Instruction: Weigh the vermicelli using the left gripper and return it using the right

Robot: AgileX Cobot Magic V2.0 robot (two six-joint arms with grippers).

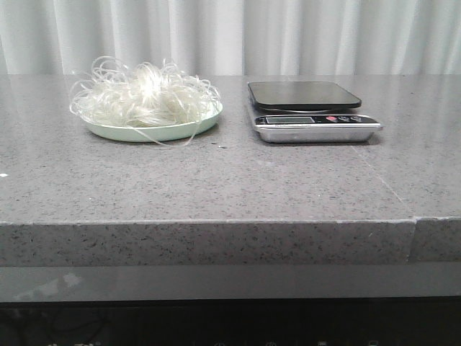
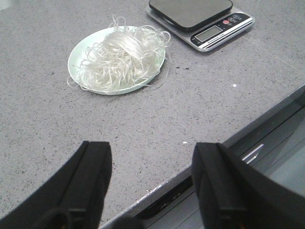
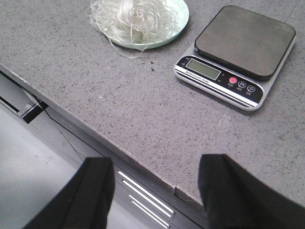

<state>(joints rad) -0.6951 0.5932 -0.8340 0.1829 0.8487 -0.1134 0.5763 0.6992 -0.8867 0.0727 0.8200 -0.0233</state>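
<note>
Overhanging plate [image 1: 108, 131] rim: vermicelli [image 1: 148, 97] strands

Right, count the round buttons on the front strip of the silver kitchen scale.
3, in a row right of the display on the silver kitchen scale: a red button, then two dark buttons.

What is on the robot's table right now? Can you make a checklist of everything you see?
Surface: grey speckled counter, a few small dark crumbs between plate and scale.
Job's things: vermicelli heaped on a pale green plate, strands hanging over the rim; kitchen scale beside it, platform bare, display not readable.
Clutter: nothing seen.
Grippers: left pincer open, holding nothing, near the counter edge; right pincer open, holding nothing, near the counter edge.
Cables: nothing seen.
Surroundings: white curtain behind; drawer fronts below the counter.
</note>
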